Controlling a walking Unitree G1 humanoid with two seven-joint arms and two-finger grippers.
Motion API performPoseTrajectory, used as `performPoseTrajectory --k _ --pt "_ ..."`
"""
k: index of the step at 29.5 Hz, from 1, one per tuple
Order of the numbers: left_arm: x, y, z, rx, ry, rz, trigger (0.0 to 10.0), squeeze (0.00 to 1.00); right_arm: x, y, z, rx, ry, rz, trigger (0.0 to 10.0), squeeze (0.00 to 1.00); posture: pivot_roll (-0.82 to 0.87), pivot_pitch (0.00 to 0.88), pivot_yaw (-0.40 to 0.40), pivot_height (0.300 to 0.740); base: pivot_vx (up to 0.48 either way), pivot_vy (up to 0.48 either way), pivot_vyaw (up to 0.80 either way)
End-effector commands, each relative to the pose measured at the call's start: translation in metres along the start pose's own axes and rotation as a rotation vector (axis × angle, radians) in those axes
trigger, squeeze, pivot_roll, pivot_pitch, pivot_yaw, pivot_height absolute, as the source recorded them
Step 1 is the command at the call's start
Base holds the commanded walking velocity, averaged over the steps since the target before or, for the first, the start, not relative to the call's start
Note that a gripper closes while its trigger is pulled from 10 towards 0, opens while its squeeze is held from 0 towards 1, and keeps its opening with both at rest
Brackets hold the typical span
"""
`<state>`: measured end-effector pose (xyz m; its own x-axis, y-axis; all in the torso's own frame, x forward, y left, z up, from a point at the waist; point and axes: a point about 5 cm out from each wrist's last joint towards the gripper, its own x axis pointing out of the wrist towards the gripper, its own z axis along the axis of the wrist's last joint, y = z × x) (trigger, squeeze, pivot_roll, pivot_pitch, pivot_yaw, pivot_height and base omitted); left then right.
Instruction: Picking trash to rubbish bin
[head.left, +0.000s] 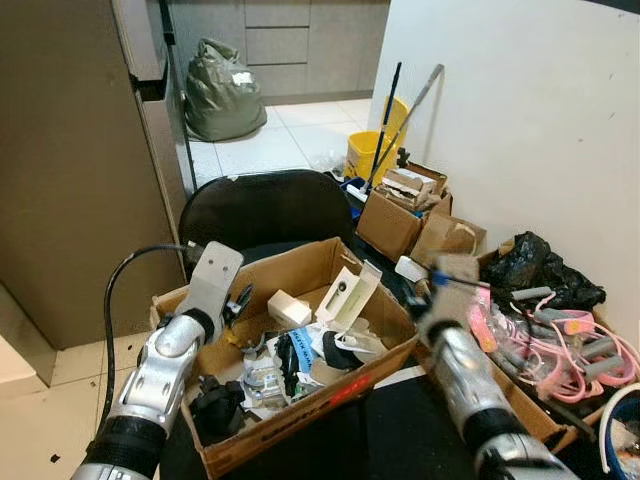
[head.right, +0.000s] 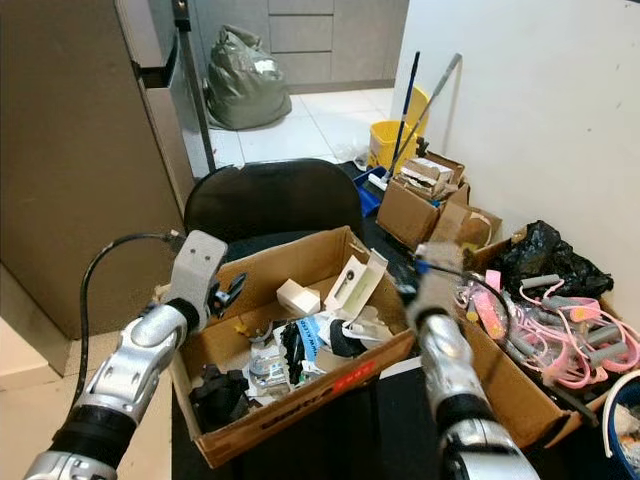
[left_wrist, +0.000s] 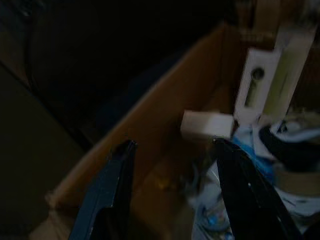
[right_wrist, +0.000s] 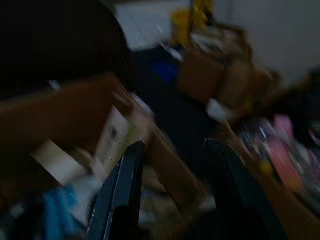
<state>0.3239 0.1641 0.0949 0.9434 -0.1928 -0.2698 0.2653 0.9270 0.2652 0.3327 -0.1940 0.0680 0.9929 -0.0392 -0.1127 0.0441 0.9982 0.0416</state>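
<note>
An open cardboard box (head.left: 300, 262) stands in front of me, holding mixed trash: a small white carton (head.left: 288, 308), a white card package (head.left: 347, 293), blue wrappers and black scraps. My left gripper (head.left: 238, 300) hovers over the box's left inner side. In the left wrist view this left gripper (left_wrist: 175, 145) is open, with the white carton (left_wrist: 207, 125) just beyond its fingertips. My right gripper (right_wrist: 172, 145) is open and empty, held over the box's right corner; the right wrist view is blurred.
A black chair (head.left: 265, 210) stands behind the box. Smaller cartons (head.left: 400, 215), a yellow mop bucket (head.left: 375, 150) and a box of pink cords (head.left: 560, 340) line the right wall. A green rubbish bag (head.left: 222, 90) sits far back. A tall cabinet (head.left: 70, 150) is at the left.
</note>
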Motion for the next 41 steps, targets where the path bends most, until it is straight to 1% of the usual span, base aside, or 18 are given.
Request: performPoseTrajectory --k 1,2,4,7,8,10,15,18,20,22,24,25,27,28,29,32,37,41 --pt "0.001 -0.011 -0.002 -0.005 0.012 -0.029 10.0 0.00 -0.007 -0.004 -0.009 0.004 0.023 -0.020 10.0 0.00 -0.06 0.058 -0.039 0.740 0.000 0.000 -0.80" --pt "0.002 -0.014 -0.002 -0.017 0.010 -0.037 10.0 0.00 -0.010 -0.005 -0.012 -0.002 0.030 -0.026 10.0 0.00 -0.06 0.058 -0.039 0.740 0.000 0.000 -0.80" --pt "0.004 -0.020 0.002 -0.011 -0.012 -0.051 10.0 0.00 -0.017 -0.008 -0.020 -0.003 0.044 -0.048 10.0 0.00 -0.06 0.059 -0.035 0.740 0.000 0.000 -0.80" --pt "0.005 -0.022 0.006 0.000 -0.040 -0.046 10.0 0.00 -0.021 -0.010 -0.024 0.009 0.057 -0.073 10.0 0.00 -0.07 0.060 -0.029 0.740 0.000 0.000 -0.80" --pt "0.006 -0.023 0.011 0.016 -0.078 -0.031 10.0 0.00 -0.023 -0.010 -0.026 0.028 0.062 -0.094 10.0 0.00 -0.07 0.060 -0.027 0.740 0.000 0.000 -0.80" --pt "0.007 -0.024 0.017 0.010 -0.109 -0.028 10.0 0.00 -0.024 -0.010 -0.026 0.038 0.063 -0.105 10.0 0.00 -0.07 0.059 -0.024 0.740 0.000 0.000 -0.80" --pt "0.009 -0.026 0.018 0.015 -0.112 -0.037 10.0 0.00 -0.027 -0.010 -0.028 0.048 0.071 -0.119 10.0 0.00 -0.07 0.061 -0.022 0.740 0.000 0.000 -0.80" --pt "0.011 -0.031 0.019 0.042 -0.108 -0.079 10.0 0.00 -0.032 -0.012 -0.033 0.055 0.088 -0.140 10.0 0.00 -0.07 0.063 -0.008 0.740 0.000 0.000 -0.80" --pt "0.011 -0.032 0.019 0.044 -0.108 -0.084 10.0 0.00 -0.032 -0.012 -0.033 0.058 0.090 -0.142 10.0 0.00 -0.07 0.063 -0.008 0.740 0.000 0.000 -0.80" --pt "0.012 -0.033 0.020 0.060 -0.109 -0.102 10.0 0.00 -0.035 -0.012 -0.035 0.069 0.095 -0.165 10.0 0.00 -0.06 0.064 0.016 0.740 0.000 0.000 -0.80" --pt "0.013 -0.033 0.021 0.072 -0.113 -0.113 10.0 0.00 -0.038 -0.013 -0.037 0.087 0.094 -0.191 10.0 0.00 -0.06 0.062 0.042 0.740 0.000 0.000 -0.80" --pt "0.013 -0.033 0.021 0.072 -0.113 -0.113 10.0 0.00 -0.038 -0.013 -0.037 0.087 0.094 -0.191 10.0 0.00 -0.06 0.062 0.042 0.740 0.000 0.000 -0.80" --pt "0.014 -0.029 0.023 0.080 -0.118 -0.121 10.0 0.00 -0.041 -0.012 -0.040 0.118 0.094 -0.219 10.0 0.00 -0.06 0.059 0.068 0.740 0.000 0.000 -0.80" --pt "0.014 -0.029 0.023 0.080 -0.118 -0.121 10.0 0.00 -0.041 -0.012 -0.040 0.118 0.094 -0.219 10.0 0.00 -0.06 0.059 0.068 0.740 0.000 0.000 -0.80" --pt "0.015 -0.026 0.024 0.098 -0.118 -0.125 10.0 0.00 -0.043 -0.011 -0.041 0.126 0.092 -0.227 10.0 0.00 -0.05 0.059 0.085 0.740 0.000 0.000 -0.80" --pt "0.017 -0.022 0.025 0.107 -0.116 -0.130 10.0 0.00 -0.046 -0.008 -0.042 0.121 0.089 -0.227 10.0 0.00 -0.06 0.059 0.111 0.740 0.000 0.000 -0.80" --pt "0.019 -0.020 0.026 0.115 -0.117 -0.133 10.0 0.00 -0.048 -0.007 -0.042 0.123 0.084 -0.234 10.0 0.00 -0.06 0.059 0.115 0.740 0.000 0.000 -0.80" --pt "0.021 -0.022 0.028 0.099 -0.124 -0.131 10.0 0.00 -0.048 -0.008 -0.040 0.121 0.082 -0.240 10.0 0.00 -0.07 0.058 0.107 0.740 0.000 0.000 -0.80"
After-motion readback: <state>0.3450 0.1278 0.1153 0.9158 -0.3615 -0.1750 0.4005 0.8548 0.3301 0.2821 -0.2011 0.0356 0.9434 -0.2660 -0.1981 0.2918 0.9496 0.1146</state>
